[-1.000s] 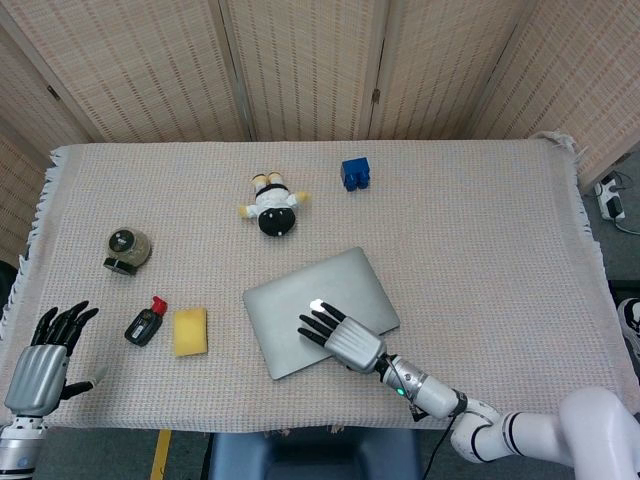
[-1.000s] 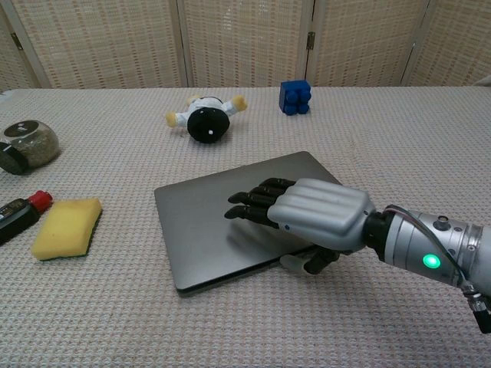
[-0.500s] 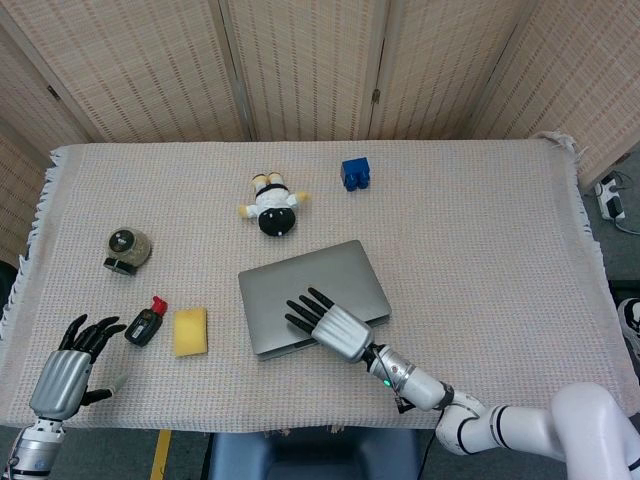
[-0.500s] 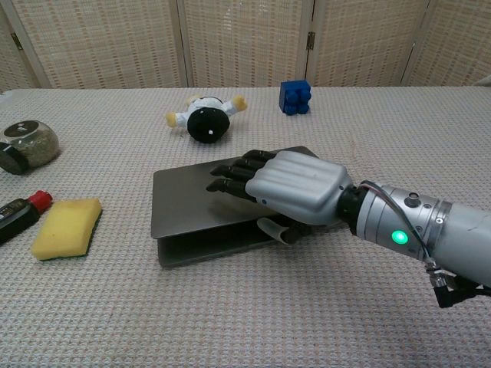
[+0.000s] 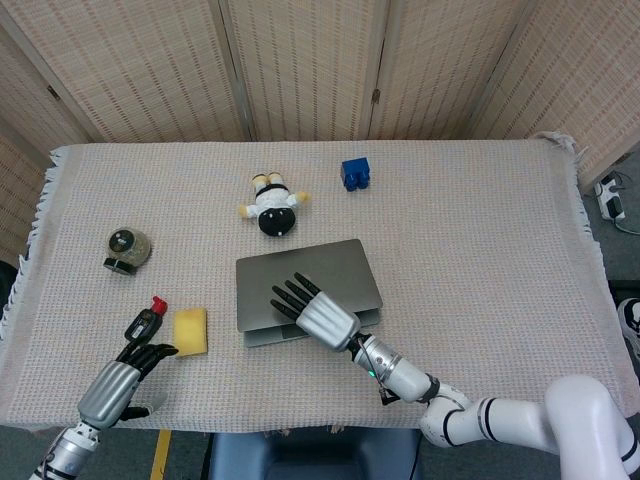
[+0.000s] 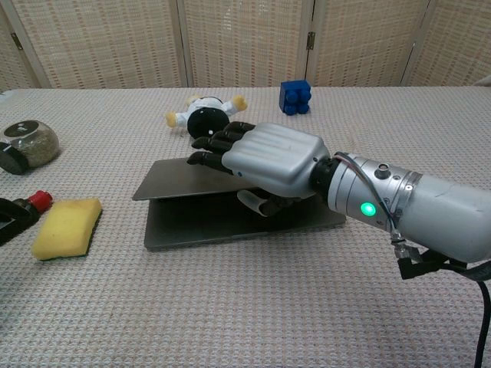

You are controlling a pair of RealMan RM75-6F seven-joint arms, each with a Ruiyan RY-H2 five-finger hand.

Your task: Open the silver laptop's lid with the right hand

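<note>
Woven folding screens close off the far side of the room, and before them the desk (image 5: 480,250) is covered edge to edge by a pale, coarse-weave cloth with a fringe at its left end. Near the front middle of that cloth the right hand (image 5: 318,313) holds the lid of the silver laptop (image 5: 300,272): its dark fingers (image 6: 219,146) lie spread flat on top of the lid, while the thumb is tucked underneath, between lid and base (the chest view shows this best). The lid is lifted partway, its front edge clear of the base and facing the robot, its far edge hinged toward the screens. The laptop's long axis runs left to right across the desk, roughly parallel to the front edge. A green light glows on the right forearm just behind the wrist. Outward from the laptop, a small doll (image 5: 270,206) with a black head and white body lies just beyond the far edge, and a blue block (image 5: 354,173) sits further back to the right of it. To the left of the laptop are a yellow sponge (image 5: 190,331), then a black item with a red tip (image 5: 146,321) just beside it, and a round jar (image 5: 125,248) further back. The left hand (image 5: 117,389) is at the front left corner, fingers extended toward the black item and holding nothing.
</note>
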